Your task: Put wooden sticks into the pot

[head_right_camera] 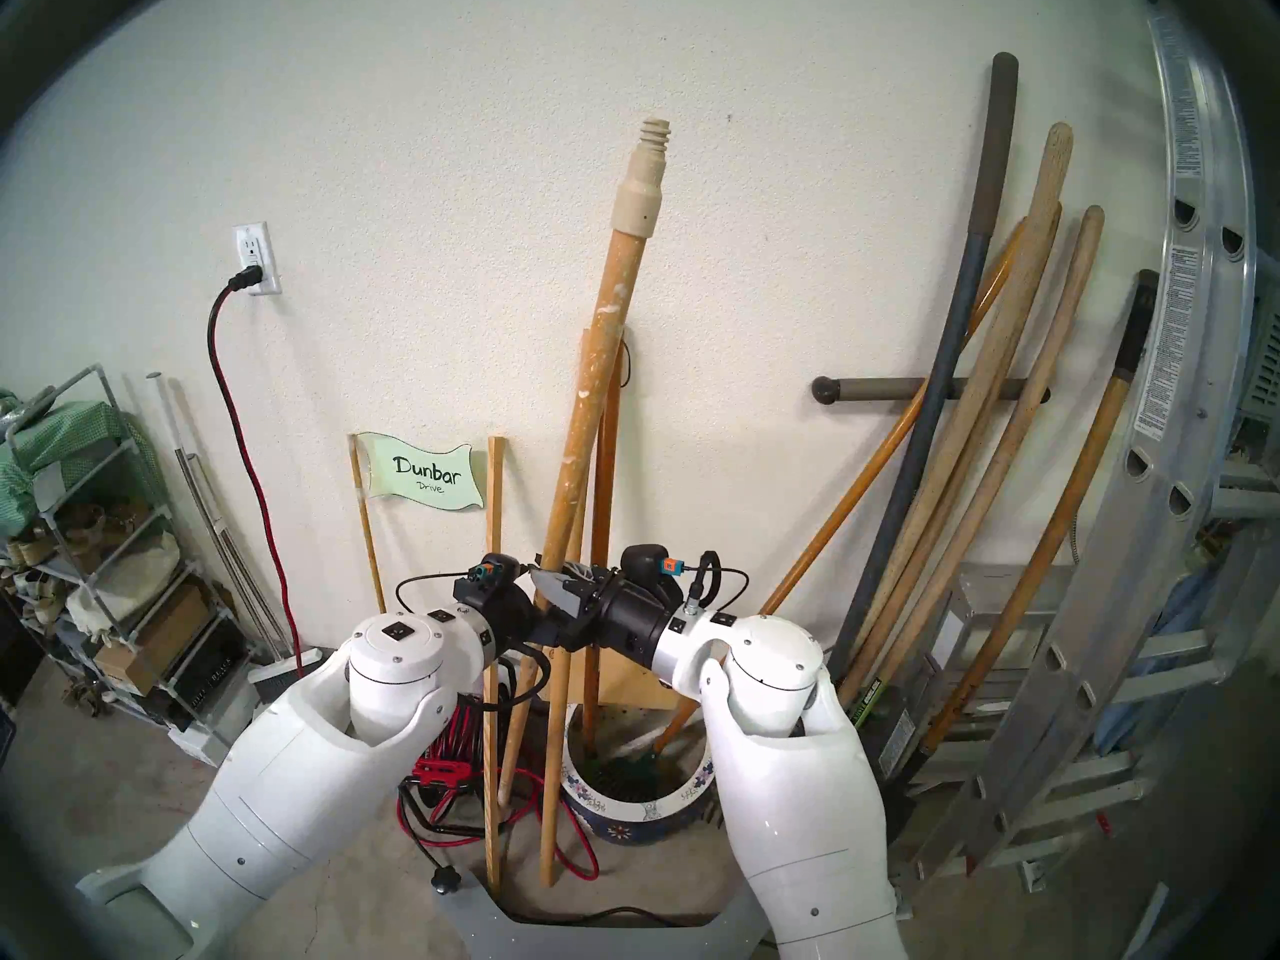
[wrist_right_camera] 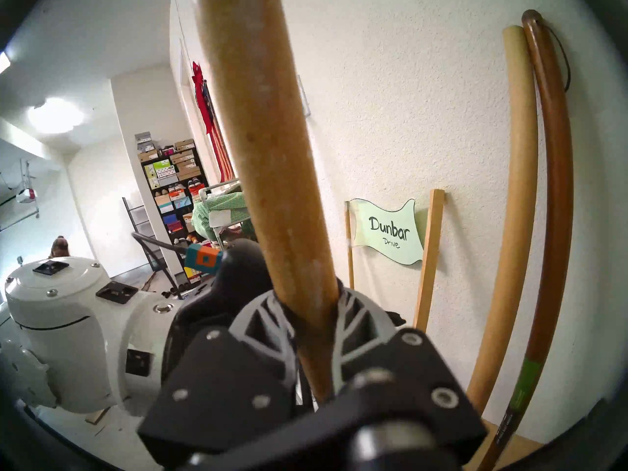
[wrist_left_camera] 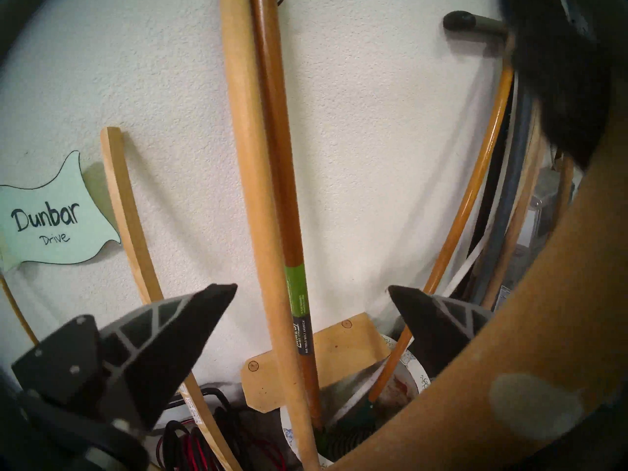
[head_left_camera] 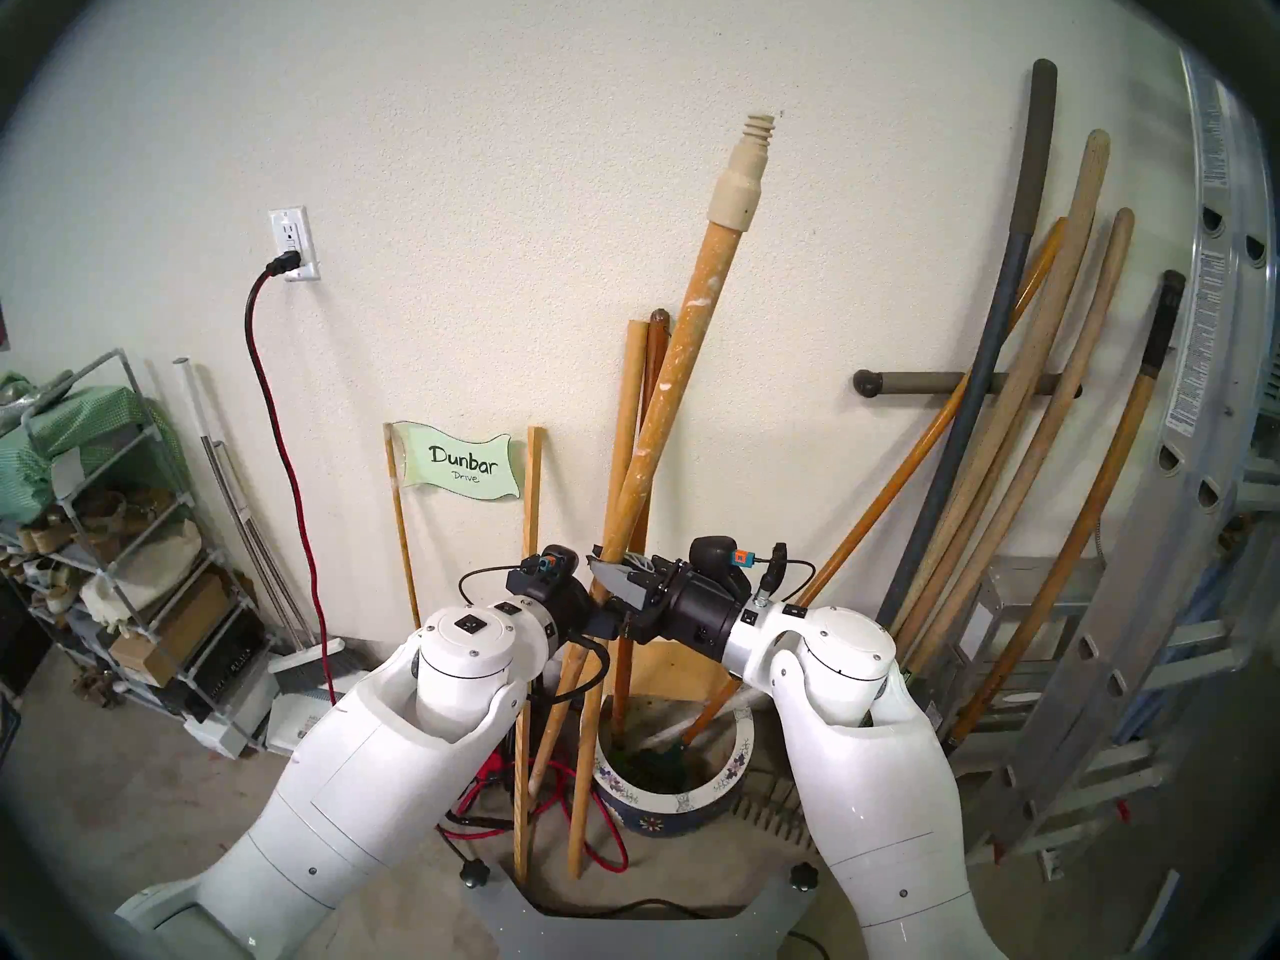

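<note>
My right gripper (head_left_camera: 604, 579) is shut on the white-flecked wooden stick (head_left_camera: 682, 356) with the cream threaded tip. It holds the stick tilted, tip up to the right. The stick's lower end hangs left of the pot, outside it. The grip shows close in the right wrist view (wrist_right_camera: 306, 310). The plain wooden stick (head_left_camera: 627, 397) leans on the wall, foot on the floor left of the pot (head_left_camera: 727, 778), which is blue with a white floral rim. My left gripper (wrist_left_camera: 312, 286) is open and empty, just left of the held stick (wrist_left_camera: 509, 375), facing the plain stick (wrist_left_camera: 251, 188).
A dark brown handle with a green label (wrist_left_camera: 292, 222) and an orange handle (head_left_camera: 900, 494) stand in the pot. A thin square stick (head_left_camera: 532, 487) and a "Dunbar Drive" sign (head_left_camera: 460, 463) are on the left. Red cable (head_left_camera: 554, 792) lies on the floor. Tool handles (head_left_camera: 1039, 418) and a ladder (head_left_camera: 1212, 383) are on the right.
</note>
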